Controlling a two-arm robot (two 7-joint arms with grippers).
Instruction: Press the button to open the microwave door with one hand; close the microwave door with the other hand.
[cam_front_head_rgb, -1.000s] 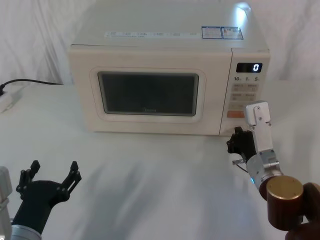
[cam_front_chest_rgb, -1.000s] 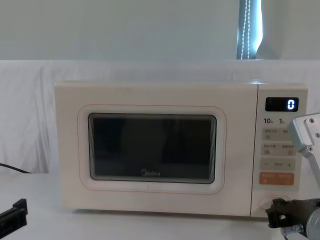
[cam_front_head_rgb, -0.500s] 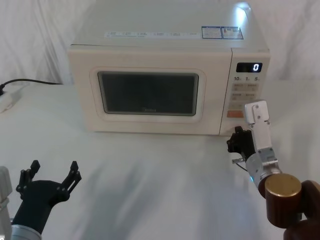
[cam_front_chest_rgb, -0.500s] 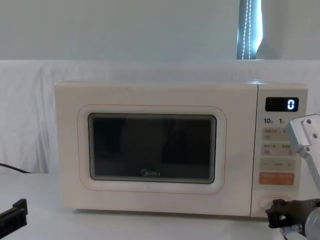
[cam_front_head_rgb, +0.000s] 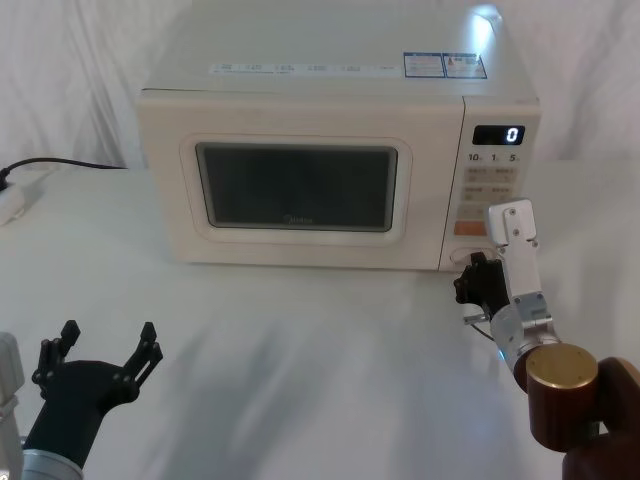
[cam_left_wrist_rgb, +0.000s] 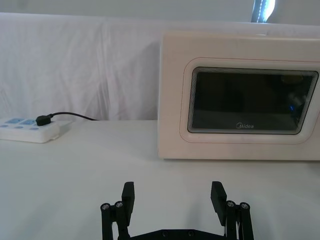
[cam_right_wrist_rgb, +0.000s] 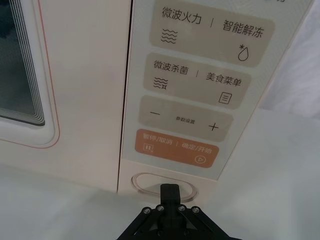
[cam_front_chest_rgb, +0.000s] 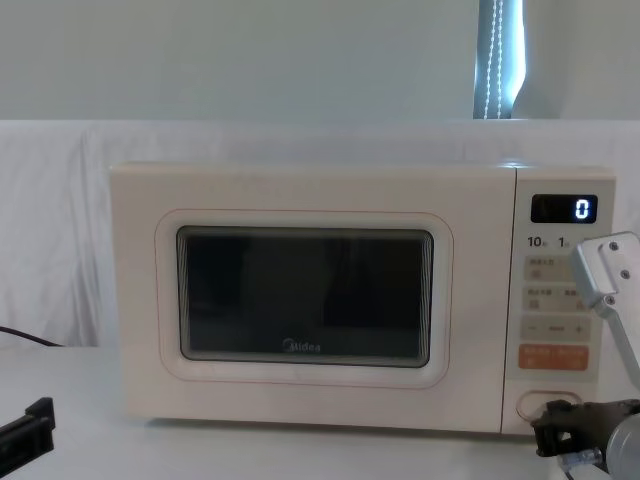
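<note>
Right gripper (cam_right_wrist_rgb: 170, 192), fingers pressed together into one black tip, aimed at the button (cam_right_wrist_rgb: 150, 182), the wide cream key at the panel's bottom edge, just under the orange key (cam_right_wrist_rgb: 176, 149). In the wrist view the tip overlaps the button's lower rim; whether it touches yet can't be told. Door (cam_front_head_rgb: 298, 185) sits flush w/ the oven front, so step in hand is judged to be the press, not yet done. To do it well: push straight in, square to the panel, tip kept on the button's middle & clear of the orange key above; a glancing push off the rim would likely slip or fail to trip the latch. Keep the arm to the panel side, since the door should swing out toward the left. Left gripper (cam_left_wrist_rgb: 174, 206) hangs low & near the body, fingers spread, well apart from the microwave (cam_front_chest_rgb: 320, 190), ready for closing.
</note>
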